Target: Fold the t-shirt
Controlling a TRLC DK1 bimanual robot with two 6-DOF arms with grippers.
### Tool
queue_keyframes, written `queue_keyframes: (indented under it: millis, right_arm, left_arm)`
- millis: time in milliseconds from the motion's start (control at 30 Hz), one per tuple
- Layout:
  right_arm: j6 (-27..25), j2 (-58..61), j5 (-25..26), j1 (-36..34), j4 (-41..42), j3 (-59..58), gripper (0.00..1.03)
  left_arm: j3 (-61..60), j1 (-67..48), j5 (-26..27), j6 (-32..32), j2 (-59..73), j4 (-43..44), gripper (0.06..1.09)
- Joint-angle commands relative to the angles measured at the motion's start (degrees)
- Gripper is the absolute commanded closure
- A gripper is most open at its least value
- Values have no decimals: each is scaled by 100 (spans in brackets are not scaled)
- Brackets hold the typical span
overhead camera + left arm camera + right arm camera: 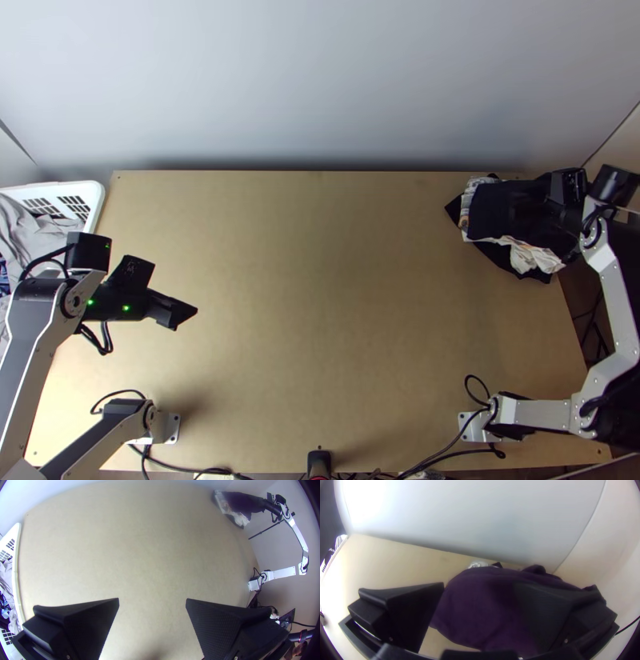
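Small pale marks on a dark thing at the table's (320, 280) left side are too small to make out, while dark cloth (500, 210), perhaps the t-shirt, lies over cream cloth (534, 258) at the table's far right corner. The right gripper (558, 216) is there, fingers spread wide with dark cloth between and beneath them but not pinched; the left gripper (171, 288) hangs above the table's left part, wide apart and empty. A white basket (94, 200) along the table's left edge contains bunched grey cloth (40, 232).
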Motion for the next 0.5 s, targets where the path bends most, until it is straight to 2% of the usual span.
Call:
queue_keyframes:
  millis: [0,167,333,467]
  right_arm:
    - [-1,427,-1,-243,190,69,3]
    - [430,620,8,-164,840,271,3]
    - [307,1288,316,-50,1297,130,3]
    - [298,1939,342,-296,1376,-28,3]
  left_arm:
    - [-58,15,-8,5,-21,6,11]
    - [-58,-55,-8,-57,-12,6,11]
    - [-14,-47,-26,-48,-74,-82,11]
    - [-14,33,-61,13,-161,-214,11]
